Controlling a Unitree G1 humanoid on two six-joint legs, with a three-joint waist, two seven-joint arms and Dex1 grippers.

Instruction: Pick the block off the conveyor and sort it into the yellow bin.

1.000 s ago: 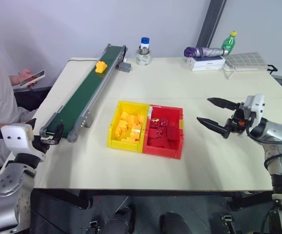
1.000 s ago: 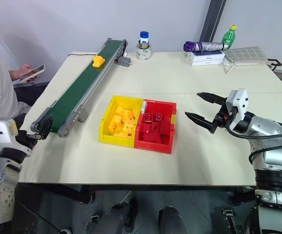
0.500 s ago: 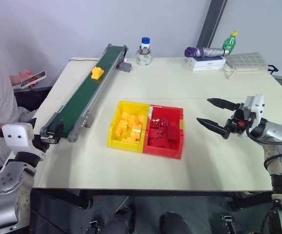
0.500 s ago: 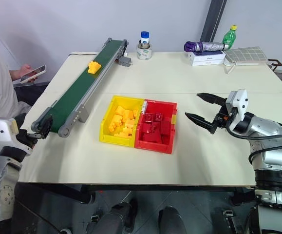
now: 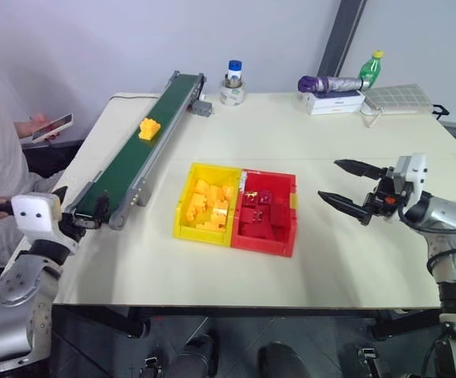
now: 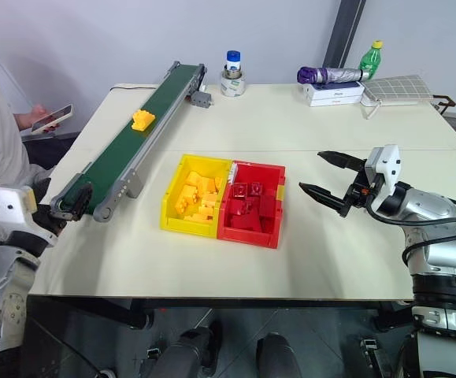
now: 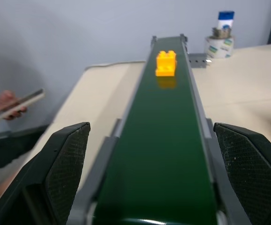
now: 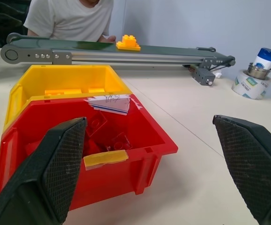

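Yellow-orange, the block (image 5: 149, 128) is sitting on the conveyor (image 5: 125, 165), well ahead of the left gripper (image 7: 149, 178), whose jaws are standing spread at the belt's near end. They should be closing only once it arrives squarely between them.

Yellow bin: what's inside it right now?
The yellow bin holds a loose pile of yellow bricks; whatever lies beneath them is covered. The block rides the conveyor.
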